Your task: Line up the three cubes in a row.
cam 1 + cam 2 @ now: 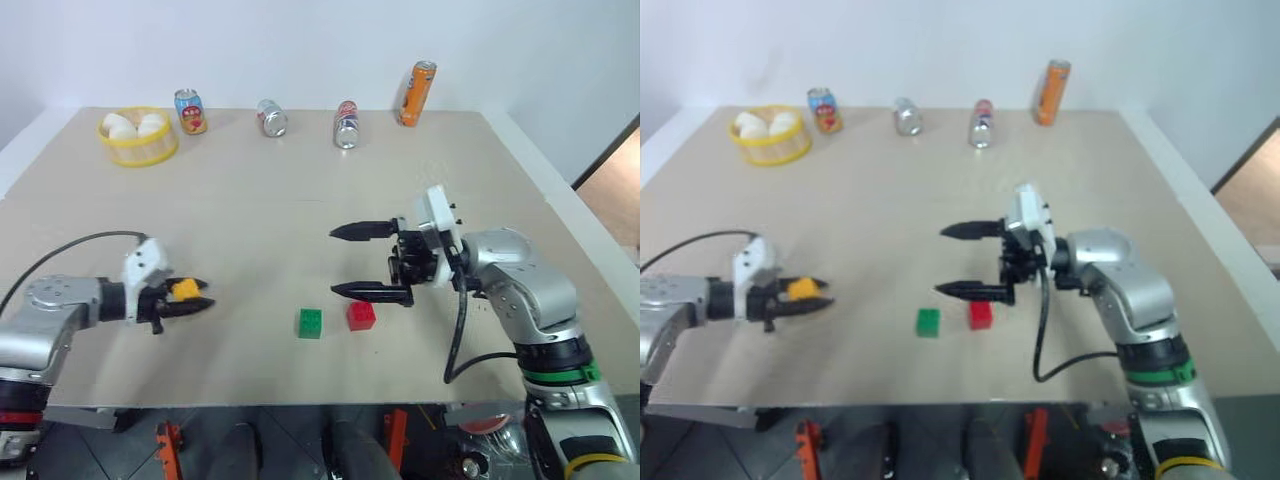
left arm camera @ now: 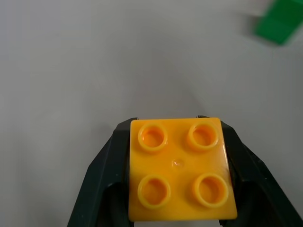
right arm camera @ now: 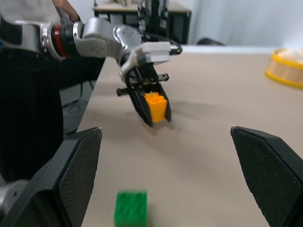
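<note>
My left gripper (image 1: 192,298) is shut on the orange-yellow cube (image 1: 185,289), held just above the table at the near left; its studded top (image 2: 180,168) sits between the black fingers (image 2: 102,172). The green cube (image 1: 310,322) and the red cube (image 1: 360,315) lie side by side on the table near the front edge, a small gap between them. My right gripper (image 1: 345,261) hangs open above and just beyond the red cube, its fingers pointing left, nothing between them. From the right wrist I see the left gripper (image 3: 154,111) holding the orange-yellow cube (image 3: 156,106), and the green cube (image 3: 130,214).
Along the far edge of the table (image 1: 300,180) stand a yellow basket of white eggs (image 1: 138,135) and several drink cans, among them a tall orange one (image 1: 416,93). A black cable trails from each wrist.
</note>
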### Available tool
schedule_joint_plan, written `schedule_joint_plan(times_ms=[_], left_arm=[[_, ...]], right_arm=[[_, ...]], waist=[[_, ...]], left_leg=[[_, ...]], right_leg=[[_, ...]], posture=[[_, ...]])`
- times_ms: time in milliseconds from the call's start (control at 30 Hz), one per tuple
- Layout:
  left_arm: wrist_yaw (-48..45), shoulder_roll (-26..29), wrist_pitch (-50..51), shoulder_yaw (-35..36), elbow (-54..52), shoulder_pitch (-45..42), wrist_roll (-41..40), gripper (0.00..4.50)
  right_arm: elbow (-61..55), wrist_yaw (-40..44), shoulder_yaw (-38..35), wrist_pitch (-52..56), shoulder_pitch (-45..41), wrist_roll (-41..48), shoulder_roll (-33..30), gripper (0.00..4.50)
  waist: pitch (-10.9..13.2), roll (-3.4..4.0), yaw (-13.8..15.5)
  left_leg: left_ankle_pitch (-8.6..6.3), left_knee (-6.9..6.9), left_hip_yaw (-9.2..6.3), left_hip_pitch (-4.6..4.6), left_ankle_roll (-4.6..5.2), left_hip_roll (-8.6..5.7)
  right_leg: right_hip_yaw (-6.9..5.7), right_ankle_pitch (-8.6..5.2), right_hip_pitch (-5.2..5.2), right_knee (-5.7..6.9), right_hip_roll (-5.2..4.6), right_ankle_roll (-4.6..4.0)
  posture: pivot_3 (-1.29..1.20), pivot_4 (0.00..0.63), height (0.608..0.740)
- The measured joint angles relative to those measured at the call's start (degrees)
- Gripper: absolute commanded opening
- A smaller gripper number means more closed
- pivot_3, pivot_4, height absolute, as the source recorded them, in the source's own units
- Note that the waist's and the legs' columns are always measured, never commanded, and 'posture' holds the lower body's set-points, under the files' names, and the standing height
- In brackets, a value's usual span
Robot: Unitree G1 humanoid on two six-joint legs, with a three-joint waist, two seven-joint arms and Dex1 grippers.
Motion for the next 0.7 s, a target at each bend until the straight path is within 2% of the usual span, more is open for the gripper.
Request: schedule_joint_plan(times_ms=[167,300,700], left_arm=[[-3.97,-1.22,-3.51,-6.2,0.42,-5.77,2.52,1.41],[-5.83,-4.82,-5.54,-10.39,3.57,-10.77,4.46,1.41],[-7.1,-8.2,-5.22,-15.31,4.57,-11.63,7.01,1.41]], right_arm=[[-1.24,0.01,-0.51,0.33,1.04,0.17,-1.55,4.5],[-2.89,-0.94,-1.65,0.54,2.55,0.76,-2.02,4.5],[-6.48,-3.4,-3.23,2.79,5.54,1.92,-4.09,4.5]], waist=[[0.01,0.01,0.04],[0.01,0.02,0.1],[0.01,0.02,0.07]], left_leg=[[0.02,0.03,-0.05,0.04,0.02,0.03],[0.01,0.1,-0.02,-0.04,0.02,-0.08],[0.0,0.2,-0.09,-0.11,0.04,-0.11]], right_leg=[[0.01,-0.02,0.03,0.03,0.1,-0.13],[0.09,0.04,0.05,0.01,0.05,0.11],[0.07,0.03,0.05,0.01,0.04,0.18]], posture=[[0.0,0.15,0.74],[0.0,0.15,0.74],[0.0,0.15,0.74]])
